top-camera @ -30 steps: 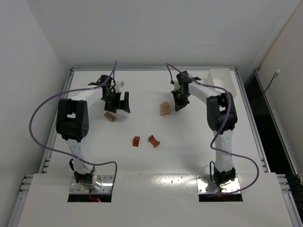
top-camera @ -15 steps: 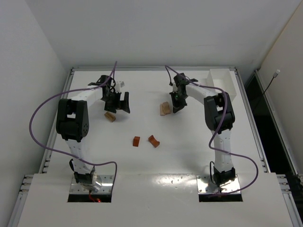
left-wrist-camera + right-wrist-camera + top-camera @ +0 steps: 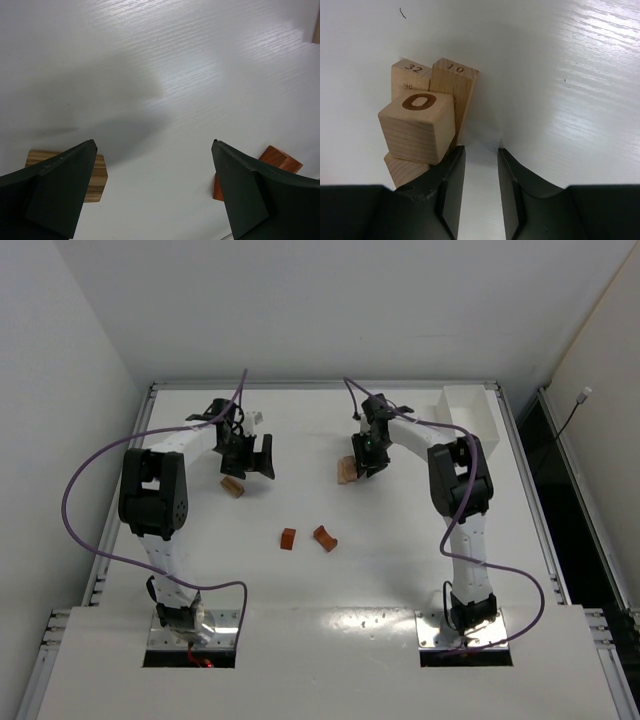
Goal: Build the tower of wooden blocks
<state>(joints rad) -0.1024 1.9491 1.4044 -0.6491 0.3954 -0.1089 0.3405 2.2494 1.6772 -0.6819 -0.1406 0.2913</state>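
The pale wood blocks (image 3: 346, 471) stand as a small cluster at the back middle of the table. In the right wrist view a cube marked "0" (image 3: 417, 127) rests on top, in front of two upright blocks numbered 32 (image 3: 410, 75) and 10 (image 3: 455, 85). My right gripper (image 3: 480, 152) is just to the right of the cluster, slightly open, with only bare table between its fingers; its left finger (image 3: 451, 172) is right beside the cube. My left gripper (image 3: 154, 145) hangs wide open over the table between a tan block (image 3: 97, 175) and a reddish block (image 3: 277, 160).
Two reddish-brown blocks (image 3: 288, 539) (image 3: 325, 538) lie near the table's middle. A tan block (image 3: 232, 487) sits below the left gripper (image 3: 252, 466). A white tray (image 3: 470, 410) stands at the back right corner. A raised rim runs round the table.
My right gripper has shifted left, up against the pale block cluster, and its jaws have parted a little. The left arm has not moved.
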